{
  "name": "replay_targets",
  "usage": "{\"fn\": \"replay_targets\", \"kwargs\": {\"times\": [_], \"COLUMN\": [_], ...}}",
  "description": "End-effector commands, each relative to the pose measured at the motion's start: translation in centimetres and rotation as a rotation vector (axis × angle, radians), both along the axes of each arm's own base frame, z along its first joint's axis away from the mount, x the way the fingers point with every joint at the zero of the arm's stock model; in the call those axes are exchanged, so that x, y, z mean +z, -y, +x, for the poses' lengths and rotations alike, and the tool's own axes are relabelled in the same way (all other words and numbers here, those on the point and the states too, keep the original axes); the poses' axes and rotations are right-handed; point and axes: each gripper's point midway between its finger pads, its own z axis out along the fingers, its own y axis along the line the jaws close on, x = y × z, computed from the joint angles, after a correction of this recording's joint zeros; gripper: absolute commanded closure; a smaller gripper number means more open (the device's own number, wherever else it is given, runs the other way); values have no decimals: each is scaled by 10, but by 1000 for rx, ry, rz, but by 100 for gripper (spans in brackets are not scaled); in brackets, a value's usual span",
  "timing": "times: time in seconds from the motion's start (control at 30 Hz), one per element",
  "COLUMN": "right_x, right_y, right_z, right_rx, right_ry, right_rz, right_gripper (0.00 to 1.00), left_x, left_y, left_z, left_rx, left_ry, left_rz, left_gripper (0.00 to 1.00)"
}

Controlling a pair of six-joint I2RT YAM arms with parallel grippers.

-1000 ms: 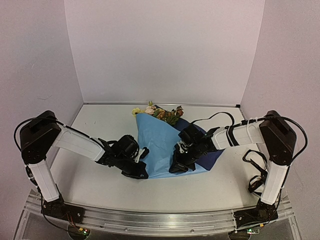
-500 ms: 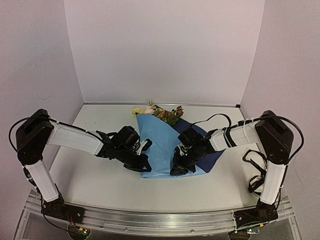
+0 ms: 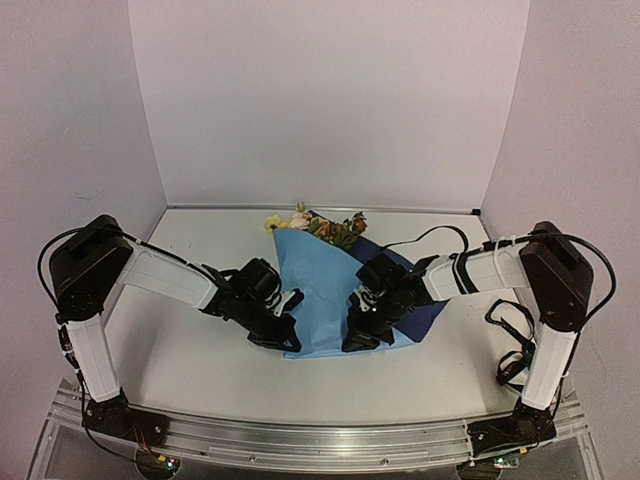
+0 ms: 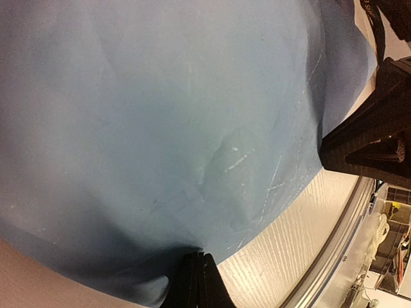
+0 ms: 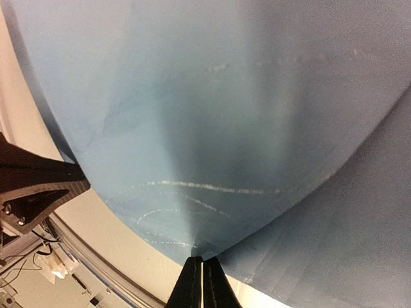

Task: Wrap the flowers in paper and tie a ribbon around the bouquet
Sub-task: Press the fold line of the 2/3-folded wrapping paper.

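Observation:
The light-blue paper (image 3: 318,285) lies folded over the flowers (image 3: 322,228), whose yellow, pink and orange blooms stick out at its far end. A darker blue flap (image 3: 422,308) spreads to the right. My left gripper (image 3: 283,338) is shut on the paper's near left edge, and the sheet (image 4: 160,128) puckers at the fingertips (image 4: 196,258). My right gripper (image 3: 355,338) is shut on the near right edge, with the paper's fold (image 5: 205,128) running into its tips (image 5: 202,262). I cannot make out the ribbon; a thin black band (image 4: 369,25) may be it.
The white table (image 3: 200,370) runs to a metal rail (image 3: 300,440) at the near edge. Grey walls close in the back and both sides. Black cables (image 3: 515,340) hang by the right arm's base. Each wrist view shows the other gripper's black body (image 4: 376,141) close by.
The left arm swung its elbow outward and back, and its gripper shifted slightly along the paper's near edge. The right gripper has stayed put on the paper.

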Motion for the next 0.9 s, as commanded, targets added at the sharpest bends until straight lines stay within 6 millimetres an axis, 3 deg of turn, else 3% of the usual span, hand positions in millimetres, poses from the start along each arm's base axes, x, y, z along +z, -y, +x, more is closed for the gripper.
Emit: {"fn": "replay_targets", "kwargs": {"times": [0.0,0.27,0.4,0.63,0.87], "right_x": [44,68,68,48,9], "right_y": [-11,-20,-31,-50,-33], "right_z": [-1,-2,7,27,18], "right_rx": [55,67,71,78,66], "right_ry": [59,77,84,103,67], "right_rz": [53,81,86,69,-9], "right_gripper": [93,89,89,90,92], "left_x": [13,11,11,9,10], "left_y": [13,11,11,11,11], "left_z": [3,-1,-3,-7,-8], "left_rx": [-36,-41,-45,-56,-67], "left_ry": [24,16,14,9,13], "left_rz": [-62,-63,-67,-70,-72], "left_gripper": [99,99,100,100,100]}}
